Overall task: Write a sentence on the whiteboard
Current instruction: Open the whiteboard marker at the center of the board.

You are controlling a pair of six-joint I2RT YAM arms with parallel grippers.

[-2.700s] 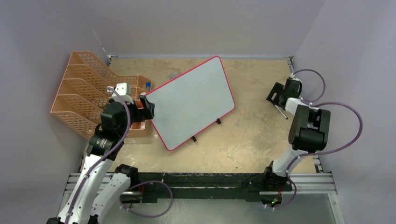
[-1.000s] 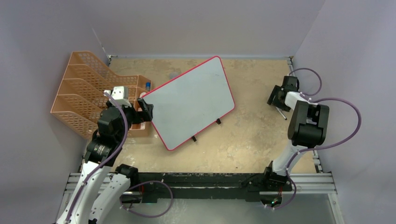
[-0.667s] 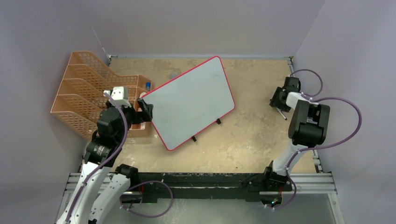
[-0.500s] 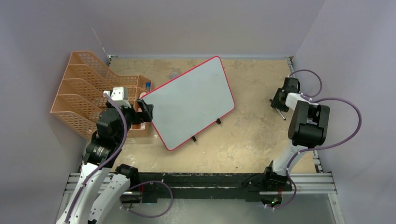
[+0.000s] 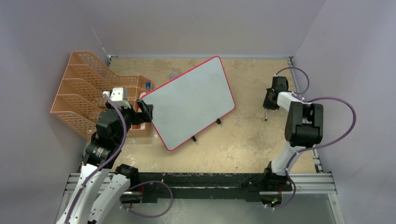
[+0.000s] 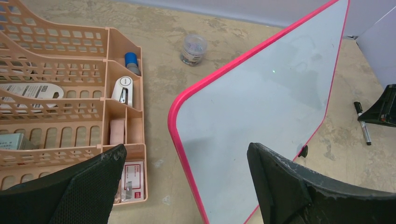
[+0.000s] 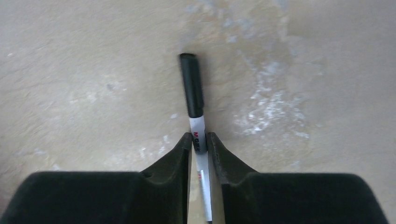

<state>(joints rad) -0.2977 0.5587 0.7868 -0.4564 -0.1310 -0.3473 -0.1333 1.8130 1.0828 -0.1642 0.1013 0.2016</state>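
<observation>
The whiteboard [image 5: 191, 105] with a red-pink frame stands tilted mid-table on small black feet. Its face [image 6: 266, 98] looks blank; the sentence is out of view. My left gripper [image 5: 145, 108] is wide open, hovering at the board's far-left corner, and in the wrist view [image 6: 186, 148] one finger is on each side of the pink edge without touching it. At the right, my right gripper [image 5: 267, 103] [image 7: 199, 136] is closing on a marker [image 7: 192, 86] with a white barrel and a black cap. The capped end [image 5: 265, 114] sticks out past the fingertips over the table.
An orange mesh file rack [image 5: 88, 95] stands left of the board. Its small compartments [image 6: 122, 88] hold a white stapler, a blue-capped item and cards. A small clear jar [image 6: 194, 46] sits behind the board's corner. Walls close in the table on three sides.
My right gripper is closing on the marker and has shifted a little left and nearer, moving it from its place on the table. The left arm and the board have stayed put.
</observation>
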